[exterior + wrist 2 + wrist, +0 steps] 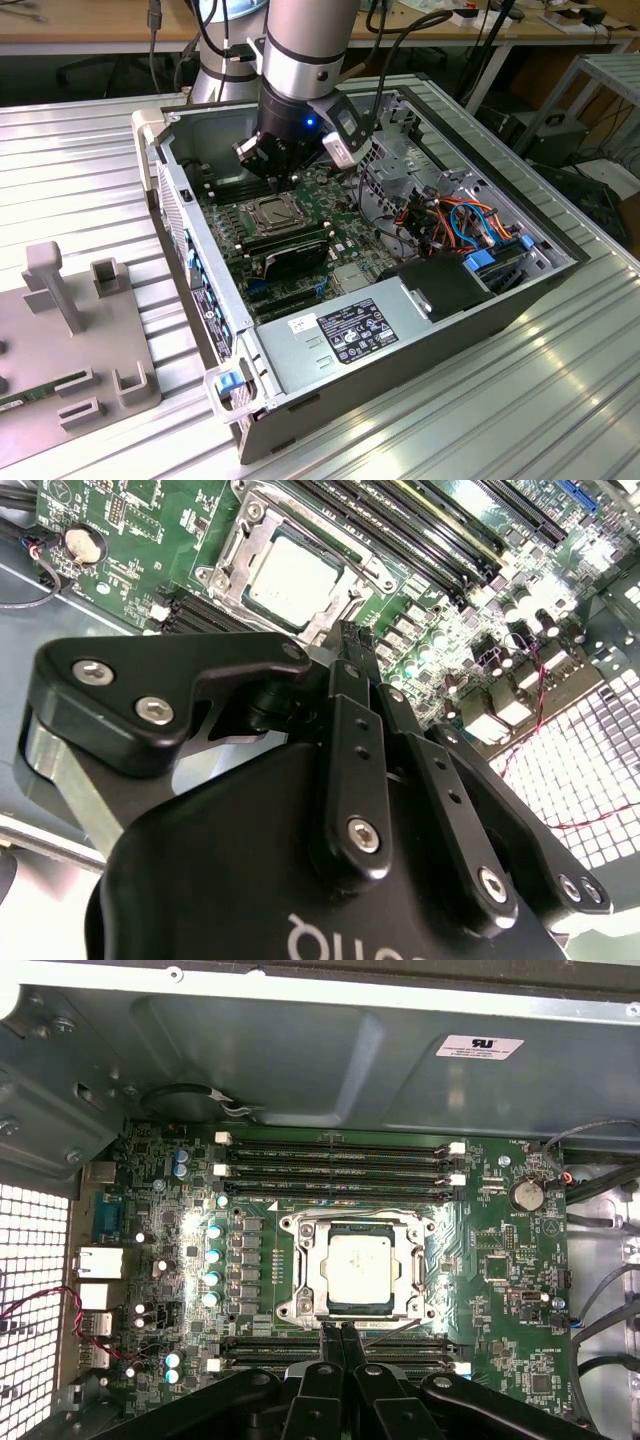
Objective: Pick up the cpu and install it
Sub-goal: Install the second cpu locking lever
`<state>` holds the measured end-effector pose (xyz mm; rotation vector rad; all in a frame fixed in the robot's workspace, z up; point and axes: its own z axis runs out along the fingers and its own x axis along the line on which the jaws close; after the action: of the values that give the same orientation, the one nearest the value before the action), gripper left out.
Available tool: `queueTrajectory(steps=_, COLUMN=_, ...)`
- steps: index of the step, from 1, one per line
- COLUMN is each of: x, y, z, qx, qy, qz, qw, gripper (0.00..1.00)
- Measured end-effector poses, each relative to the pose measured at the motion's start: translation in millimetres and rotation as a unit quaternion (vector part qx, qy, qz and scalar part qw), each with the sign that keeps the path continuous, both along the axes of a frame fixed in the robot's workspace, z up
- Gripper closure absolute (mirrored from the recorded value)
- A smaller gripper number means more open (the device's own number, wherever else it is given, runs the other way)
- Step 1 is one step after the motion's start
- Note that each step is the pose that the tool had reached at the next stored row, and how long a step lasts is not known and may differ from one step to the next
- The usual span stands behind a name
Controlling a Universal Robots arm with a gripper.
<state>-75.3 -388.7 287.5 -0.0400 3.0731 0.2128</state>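
The cpu (pixel 359 1266) lies flat in its socket (pixel 300 1265) near the middle of the motherboard (pixel 500 1260), with memory slots along 2 sides. The gripper (pixel 341 1332) hangs just beside the socket's edge, its 2 fingers (pixel 330 1345) pressed together and holding nothing, apart from the cpu.

We are looking at a robotics lab or electronics workshop: an opened computer case (pixel 400 300) is lying on a ribbed metal worktop (pixel 80 160), with wooden benches (pixel 100 25) and cables (pixel 440 20) running behind.
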Motion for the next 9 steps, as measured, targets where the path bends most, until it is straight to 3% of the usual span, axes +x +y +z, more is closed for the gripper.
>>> queueTrajectory(steps=9, x=0.1, y=1.8, z=0.2, qx=-0.0001, qy=0.0001, qz=0.000, qw=1.00000, gripper=0.89)
